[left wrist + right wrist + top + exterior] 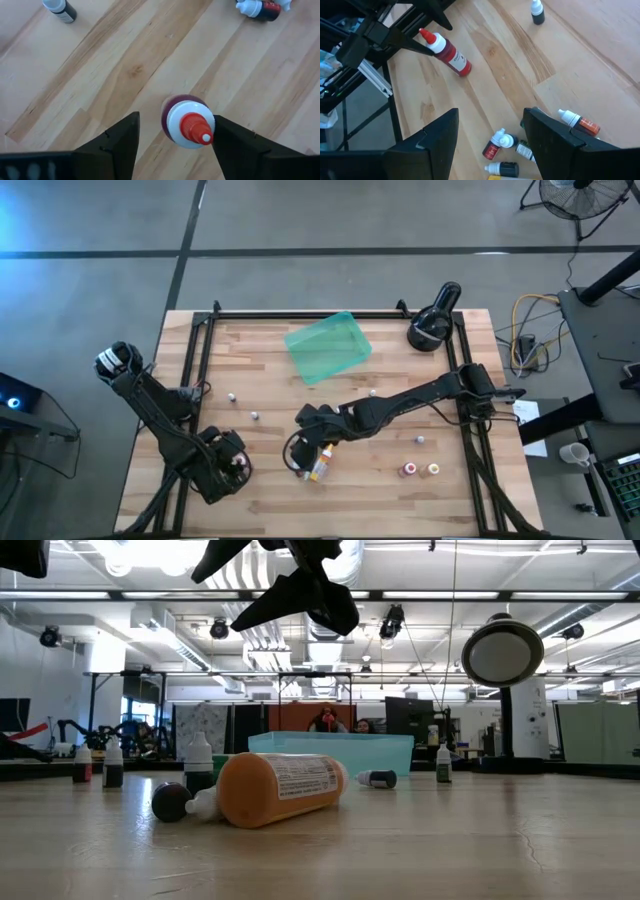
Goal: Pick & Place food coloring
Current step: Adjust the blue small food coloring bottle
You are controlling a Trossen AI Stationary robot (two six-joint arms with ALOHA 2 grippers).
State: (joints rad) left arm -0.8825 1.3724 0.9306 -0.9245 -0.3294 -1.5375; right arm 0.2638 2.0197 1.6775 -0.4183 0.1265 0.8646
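The table [400, 490] is pale wood planks inside a black metal frame, standing on a grey concrete floor. A see-through teal tray [328, 347] lies near its far edge, and a black round lamp [432, 326] stands at the far right corner. The level view alone shows the room behind: a wide hall with ceiling lights, desks and two people seated beyond the tray.

The left claw [228, 468] is at the near left of the table, open, its fingers on either side of a red bottle [186, 121] with a white cap and red tip that stands upright on the wood; whether they touch it cannot be told. From above that bottle is mostly hidden under the arm. The right claw [312, 452] hangs open over a cluster of small bottles [506, 150] near the middle. An orange bottle [278, 788] lies on its side there, left of centre in the level view. More little bottles are scattered singly; two [420, 469] stand toward the near right.
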